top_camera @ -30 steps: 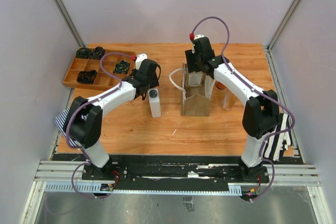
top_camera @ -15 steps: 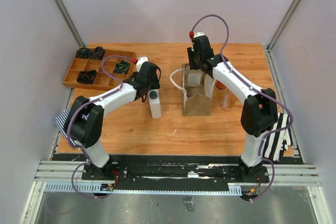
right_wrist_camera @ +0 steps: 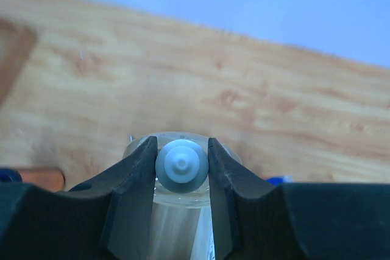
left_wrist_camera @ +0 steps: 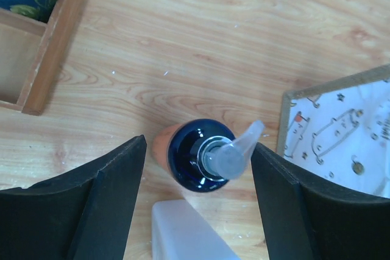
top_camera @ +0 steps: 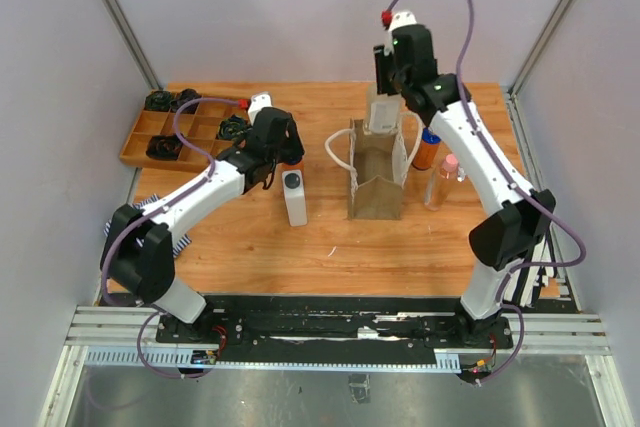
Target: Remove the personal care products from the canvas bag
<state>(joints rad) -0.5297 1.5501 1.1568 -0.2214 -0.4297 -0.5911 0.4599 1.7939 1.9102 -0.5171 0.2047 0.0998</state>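
wooden bench [top_camera: 250,247] fills the middle of the top view. the canvas bag [top_camera: 377,187] stands upright just right of centre, mouth open. the wooden tray [top_camera: 140,152] with black coiled bits sits at the upper left.

the right hand [right_wrist_camera: 181,150] is up above the bag's far edge, pinching the cap of the clear white-capped bottle [top_camera: 381,113], which hangs clear over the bag.

the left hand [left_wrist_camera: 198,147] is left of the bag, fingers spread either side of a blue-and-orange bottle [left_wrist_camera: 194,161] standing on the bench. can't tell if they touch it.

the white dark-capped bottle [top_camera: 295,199] stands just below that hand. a second blue-and-orange bottle [top_camera: 427,152] and the pink-capped bottle [top_camera: 445,180] stand right of the bag.
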